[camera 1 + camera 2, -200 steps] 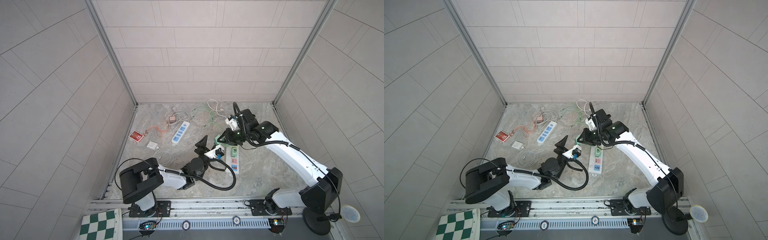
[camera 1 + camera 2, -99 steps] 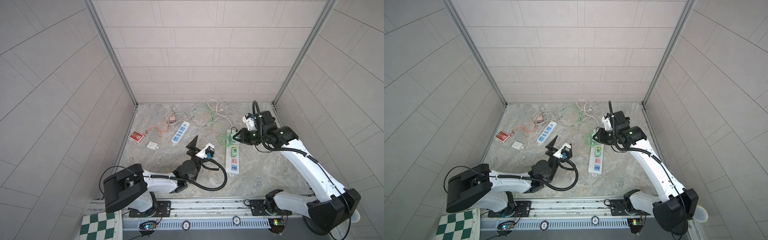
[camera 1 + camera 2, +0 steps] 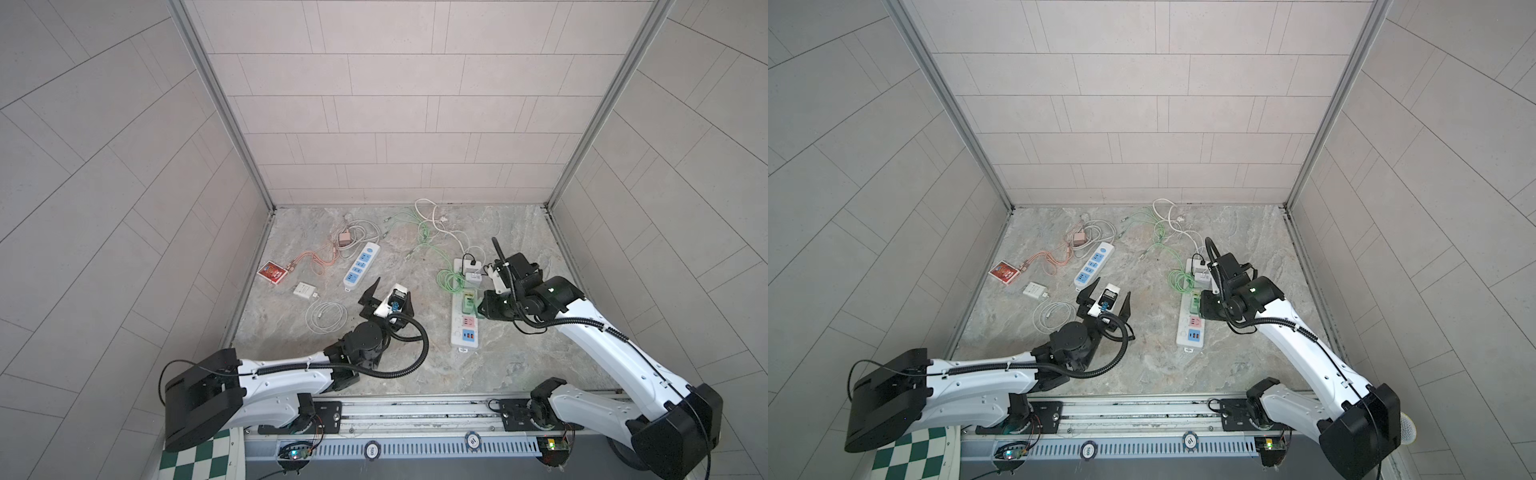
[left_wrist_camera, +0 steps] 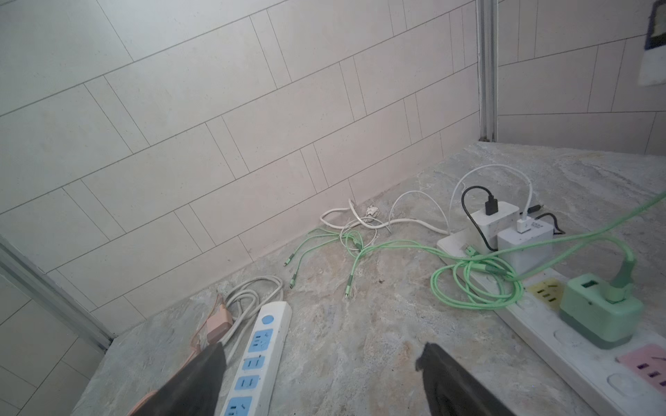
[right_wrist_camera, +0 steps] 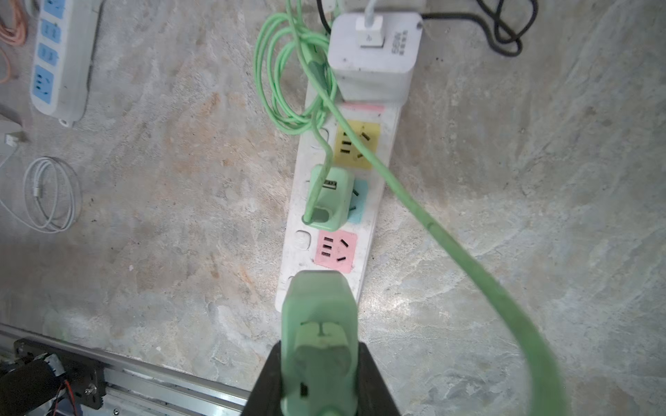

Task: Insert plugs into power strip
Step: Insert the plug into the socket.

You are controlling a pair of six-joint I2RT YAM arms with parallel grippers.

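The right hand [image 5: 319,363] is clamped on a green plug [image 5: 318,306], its green cable [image 5: 450,252] trailing away to a loose coil. The plug hangs over the near end of the white power strip [image 5: 293,273], just beside the pink socket [image 5: 335,250]; whether it touches the strip I cannot tell. A second green plug [image 5: 329,196] sits in the next socket along, and two white plugs [image 4: 493,219] stand together at the far end. The left hand [image 4: 320,363] is spread wide apart and empty above the table [image 4: 360,324]. Beside it lies a blue-socket strip [image 4: 266,342], with a pink plug [image 4: 218,320] next to that.
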